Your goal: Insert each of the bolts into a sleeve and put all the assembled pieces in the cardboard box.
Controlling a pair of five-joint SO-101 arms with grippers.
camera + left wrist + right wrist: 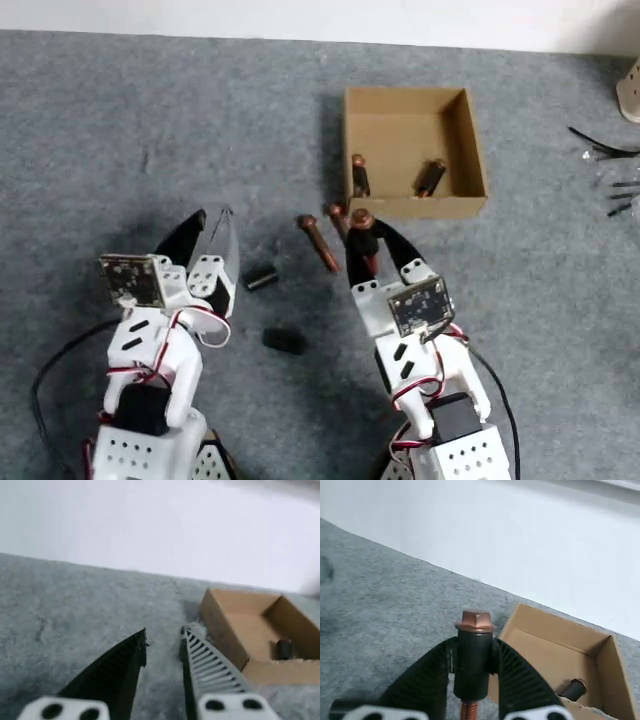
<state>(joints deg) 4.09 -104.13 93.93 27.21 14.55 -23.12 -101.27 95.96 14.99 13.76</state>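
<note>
Two pieces lie in the box (415,207): one piece (359,175) by its left wall, the other (431,177) toward its right. Just before the box's front left corner, a sleeved bolt (362,240) sits in the right gripper (366,230). One bolt (338,218) lies just left of that corner, another bolt (318,242) farther left. One sleeve (261,277) lies front-left of the box, a second sleeve (284,341) farther forward. The left gripper (214,216) is farthest left of the box.
</note>
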